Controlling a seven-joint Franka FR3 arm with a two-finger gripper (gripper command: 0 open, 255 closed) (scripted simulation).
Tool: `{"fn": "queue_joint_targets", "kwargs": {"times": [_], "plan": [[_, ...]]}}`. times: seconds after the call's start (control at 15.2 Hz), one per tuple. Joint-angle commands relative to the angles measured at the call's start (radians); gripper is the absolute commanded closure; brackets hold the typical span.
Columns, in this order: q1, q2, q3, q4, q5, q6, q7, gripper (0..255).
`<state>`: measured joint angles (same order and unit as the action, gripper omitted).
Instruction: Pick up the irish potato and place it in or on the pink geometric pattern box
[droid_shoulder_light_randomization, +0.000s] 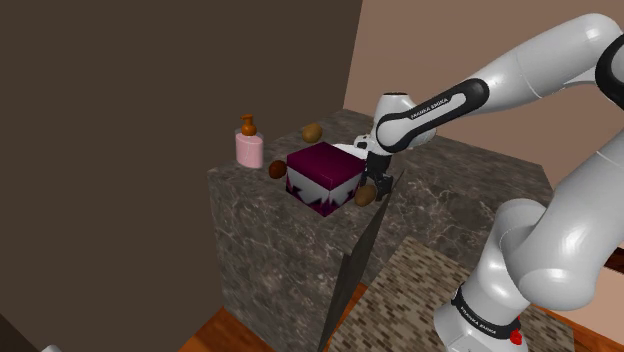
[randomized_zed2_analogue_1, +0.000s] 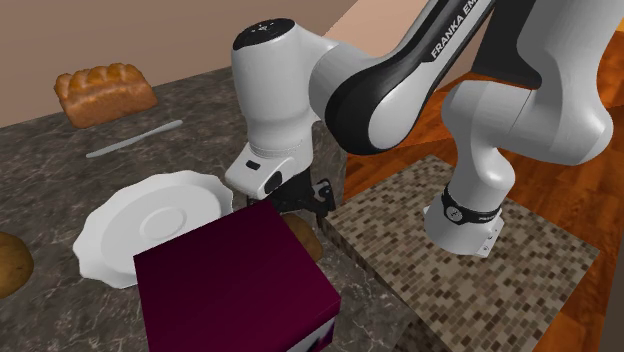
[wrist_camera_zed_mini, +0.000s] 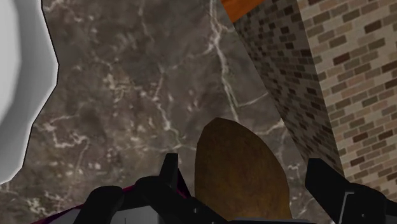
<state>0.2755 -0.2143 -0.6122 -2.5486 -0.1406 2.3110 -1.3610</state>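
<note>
Dark marble counter (droid_shoulder_light_randomization: 450, 180) is carrying the magenta patterned box (droid_shoulder_light_randomization: 320, 168), with the brown potato (droid_shoulder_light_randomization: 365, 196) sitting just beside the box's corner. Gripper (wrist_camera_zed_mini: 242, 164) is hanging over the potato, fingers standing apart either side, not touching it.

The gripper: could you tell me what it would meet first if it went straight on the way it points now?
Most likely the potato, which lies right ahead of the gripper, between its open fingers and untouched by them. The dark counter is beneath it. Depth is hard to judge.
</note>
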Motion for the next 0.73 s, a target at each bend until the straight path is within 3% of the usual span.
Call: {"fn": "queue_joint_targets", "kwargs": {"times": [0.0, 0.07, 0.13, 0.66], "plan": [[0.0, 0.0, 0.0, 0.0, 0.0, 0.0, 0.0, 0], [0.0, 0.0, 0.0, 0.0, 0.0, 0.0, 0.0, 0], [0.0, 0.0, 0.0, 0.0, 0.0, 0.0, 0.0, 255], [0.0, 0.0, 0.0, 0.0, 0.0, 0.0, 0.0, 255]]}}
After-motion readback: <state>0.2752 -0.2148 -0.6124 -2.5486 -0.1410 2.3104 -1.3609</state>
